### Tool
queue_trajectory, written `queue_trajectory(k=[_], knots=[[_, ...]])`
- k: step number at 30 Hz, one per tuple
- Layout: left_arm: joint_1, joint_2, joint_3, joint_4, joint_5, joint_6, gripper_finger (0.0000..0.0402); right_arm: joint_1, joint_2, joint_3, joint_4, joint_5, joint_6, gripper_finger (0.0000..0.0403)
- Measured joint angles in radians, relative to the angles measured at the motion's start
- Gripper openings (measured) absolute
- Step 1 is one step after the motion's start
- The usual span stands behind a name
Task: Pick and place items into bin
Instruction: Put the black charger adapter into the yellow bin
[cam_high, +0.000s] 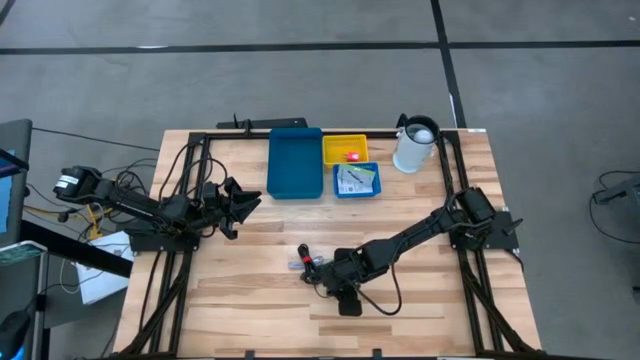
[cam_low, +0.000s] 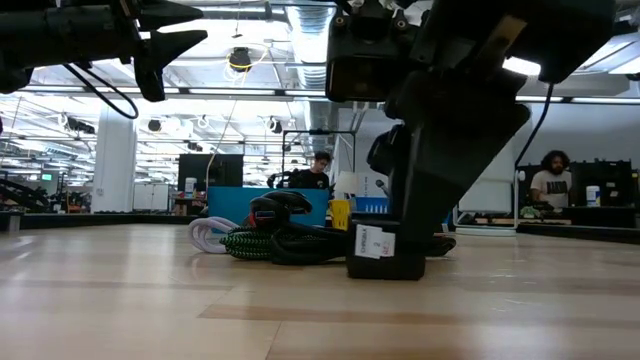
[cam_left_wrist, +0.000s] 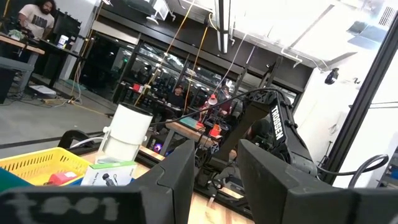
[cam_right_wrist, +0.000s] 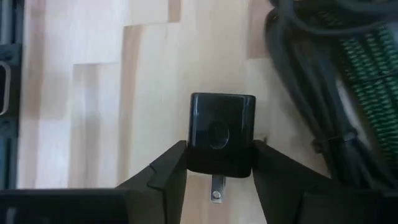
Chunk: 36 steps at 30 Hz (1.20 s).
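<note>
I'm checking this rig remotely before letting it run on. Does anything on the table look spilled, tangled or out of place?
Nothing looks damaged or spilled. The coiled cables lie in one tangled heap on the wooden table, beside the black plug block that the right claw is closed on. The left claw waits apart.

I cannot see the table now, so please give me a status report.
Right claw shut on black charger block, still on table. Left claw open, empty, waiting at left. Coiled cables lie right beside the block.
</note>
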Motion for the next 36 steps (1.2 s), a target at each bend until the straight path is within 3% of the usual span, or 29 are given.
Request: queue_trajectory(k=[7, 19, 36], knots=[[0.0, 0.0, 0.0, -0.002, 0.0, 0.0, 0.0112, -0.009, 0.0, 0.045, -0.097, -0.053, -0.012, 0.0157], [0.0, 0.0, 0.0, -0.022, -0.003, -0.016, 0.0112, -0.029, -0.003, 0.229, -0.37, -0.042, -0.121, 0.015], [0.0, 0.0, 0.0, -0.022, -0.006, -0.016, 0.0112, -0.258, -0.003, 0.561, -0.77, 0.097, -0.317, 0.0143]])
